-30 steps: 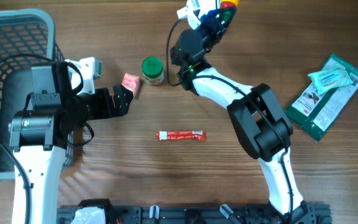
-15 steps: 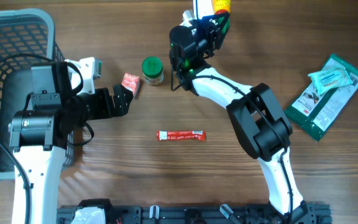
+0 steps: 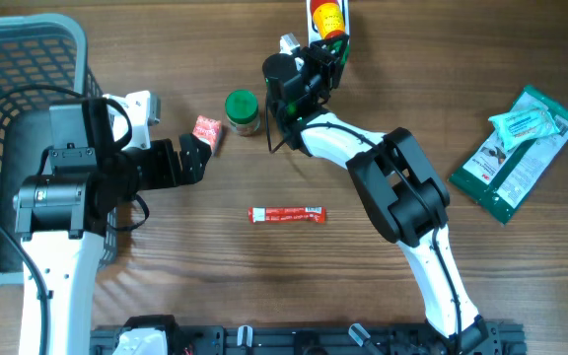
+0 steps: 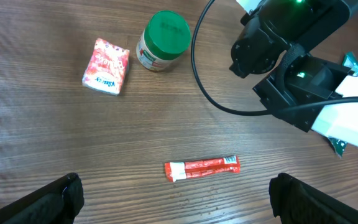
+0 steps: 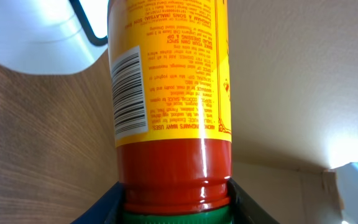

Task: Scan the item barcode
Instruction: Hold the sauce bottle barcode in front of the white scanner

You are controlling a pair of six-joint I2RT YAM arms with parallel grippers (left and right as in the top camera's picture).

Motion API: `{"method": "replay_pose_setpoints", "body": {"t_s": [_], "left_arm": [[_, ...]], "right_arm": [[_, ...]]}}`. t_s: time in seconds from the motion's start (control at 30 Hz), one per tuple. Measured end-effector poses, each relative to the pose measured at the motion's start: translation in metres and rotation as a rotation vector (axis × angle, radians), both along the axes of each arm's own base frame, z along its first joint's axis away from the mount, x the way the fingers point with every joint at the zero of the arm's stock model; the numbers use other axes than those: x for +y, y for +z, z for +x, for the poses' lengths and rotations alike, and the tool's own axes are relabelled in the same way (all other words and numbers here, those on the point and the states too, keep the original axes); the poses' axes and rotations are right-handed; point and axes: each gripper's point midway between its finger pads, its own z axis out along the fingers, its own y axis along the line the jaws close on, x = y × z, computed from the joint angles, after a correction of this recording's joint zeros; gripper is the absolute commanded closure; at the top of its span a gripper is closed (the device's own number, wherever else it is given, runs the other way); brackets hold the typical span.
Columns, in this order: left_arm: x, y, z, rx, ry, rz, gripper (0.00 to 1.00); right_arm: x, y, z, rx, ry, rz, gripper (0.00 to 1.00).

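Standing wide apart, the jaws of the left gripper (image 3: 203, 158) are held left of the green-lidded jar (image 3: 242, 110), beside a small red packet (image 3: 207, 130). Right of the jar, a yellow-labelled sauce bottle (image 5: 166, 93) is clamped near its cap by the right gripper (image 3: 325, 44), its barcode (image 5: 127, 93) seen in the wrist view

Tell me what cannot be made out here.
Overhead: the bottle is cut off by the top edge.
Right wrist: the label has small print too small to read, and the bottom edge cuts off the cap.
Overhead: the basket is cut off by the left edge and covered partly by the left arm.
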Motion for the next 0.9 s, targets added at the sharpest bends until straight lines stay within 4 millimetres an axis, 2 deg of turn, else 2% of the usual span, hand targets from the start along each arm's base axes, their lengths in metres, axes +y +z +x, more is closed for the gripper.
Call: {"method": "replay_pose_setpoints", "body": {"t_s": [0.7, 0.8, 0.9], "left_arm": [[0.000, 0.000, 0.000, 0.000, 0.000, 0.000, 0.00], [0.000, 0.000, 0.000, 0.000, 0.000, 0.000, 0.00], [0.000, 0.000, 0.000, 0.000, 0.000, 0.000, 0.00]], "right_arm": [[0.003, -0.001, 0.004, -0.052, 0.024, 0.078, 0.96], [-0.009, 0.004, 0.006, -0.105, -0.013, 0.117, 0.96], [-0.033, 0.009, 0.007, -0.151, -0.086, 0.135, 0.96]]}}
